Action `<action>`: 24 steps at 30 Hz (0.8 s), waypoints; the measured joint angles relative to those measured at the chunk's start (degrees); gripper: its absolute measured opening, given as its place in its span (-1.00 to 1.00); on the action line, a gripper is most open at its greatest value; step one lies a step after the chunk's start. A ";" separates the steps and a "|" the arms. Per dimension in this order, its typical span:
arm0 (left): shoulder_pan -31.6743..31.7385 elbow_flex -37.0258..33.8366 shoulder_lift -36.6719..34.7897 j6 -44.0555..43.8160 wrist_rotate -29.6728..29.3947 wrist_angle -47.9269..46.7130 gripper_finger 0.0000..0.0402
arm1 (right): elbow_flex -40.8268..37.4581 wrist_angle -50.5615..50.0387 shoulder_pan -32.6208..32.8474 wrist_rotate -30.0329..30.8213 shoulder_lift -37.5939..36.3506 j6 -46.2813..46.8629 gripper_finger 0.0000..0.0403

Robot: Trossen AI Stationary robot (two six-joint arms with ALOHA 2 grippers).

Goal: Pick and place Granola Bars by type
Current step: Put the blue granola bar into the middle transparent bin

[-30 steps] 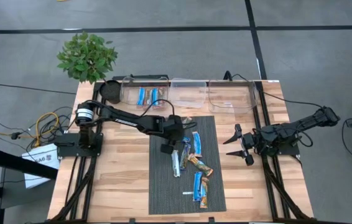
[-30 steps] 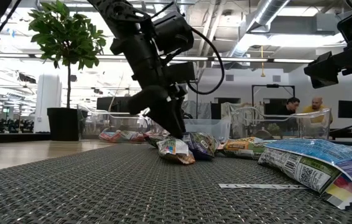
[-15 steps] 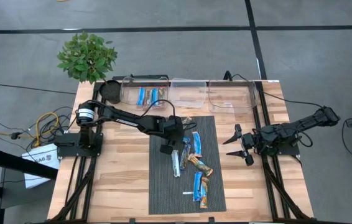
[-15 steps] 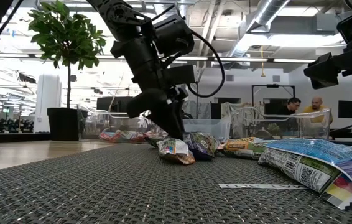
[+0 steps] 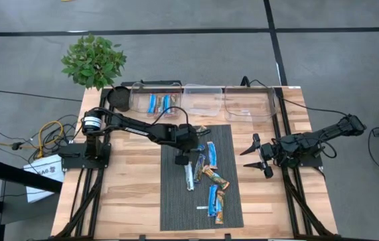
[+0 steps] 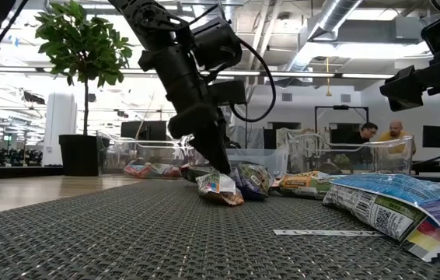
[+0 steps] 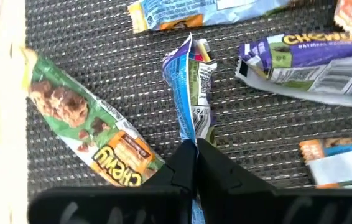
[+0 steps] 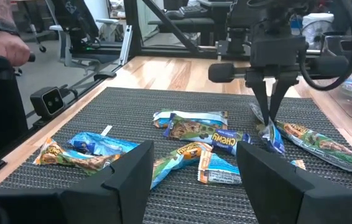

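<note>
From above, the left gripper point(image 5: 181, 159) is down on the dark mat point(image 5: 176, 207), at the end of the loose heap of granola bars point(image 5: 208, 175) nearest the bins. Half a second earlier its fingers stood apart over the same spot; now they are pinched together on the middle of a blue bar point(image 5: 188, 173). Behind the mat stand three clear bins point(image 5: 203, 100); the one nearest the plant point(image 5: 94, 60) holds two blue bars point(image 5: 158, 103). The right gripper point(image 5: 258, 155) hangs off the mat's far side from the plant, fingers spread, unchanged.

At table height, the left gripper point(image 6: 218, 162) tapers to a closed point touching the heap, where before its two fingers were splayed. A thin white strip point(image 6: 313, 232) lies on the mat in front of the heap.

In the left wrist view, the fingers point(image 7: 182, 171) meet on the blue bar's point(image 7: 191, 93) middle. A green and orange bar point(image 7: 83, 134) lies just beside it, a purple one point(image 7: 300, 56) on its other side.

In the right wrist view, the right arm's own fingers point(image 8: 129, 171) stand wide apart, holding nothing; beyond them the left gripper point(image 8: 270, 121) pinches the bar at the heap's edge.
</note>
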 joint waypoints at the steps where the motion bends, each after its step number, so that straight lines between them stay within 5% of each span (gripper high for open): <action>1: 0.00 0.01 -0.21 -1.29 0.36 0.11 -0.99 | 0.00 0.00 0.00 0.00 0.00 -0.01 0.10; 14: 0.75 8.88 -6.23 -15.61 -3.57 -5.75 -1.00 | 0.00 0.01 -0.01 0.00 0.00 0.00 0.10; 24: 8.40 20.99 -8.90 -27.46 -8.33 -11.59 -1.00 | 0.01 0.00 0.00 0.00 -0.01 -0.02 0.10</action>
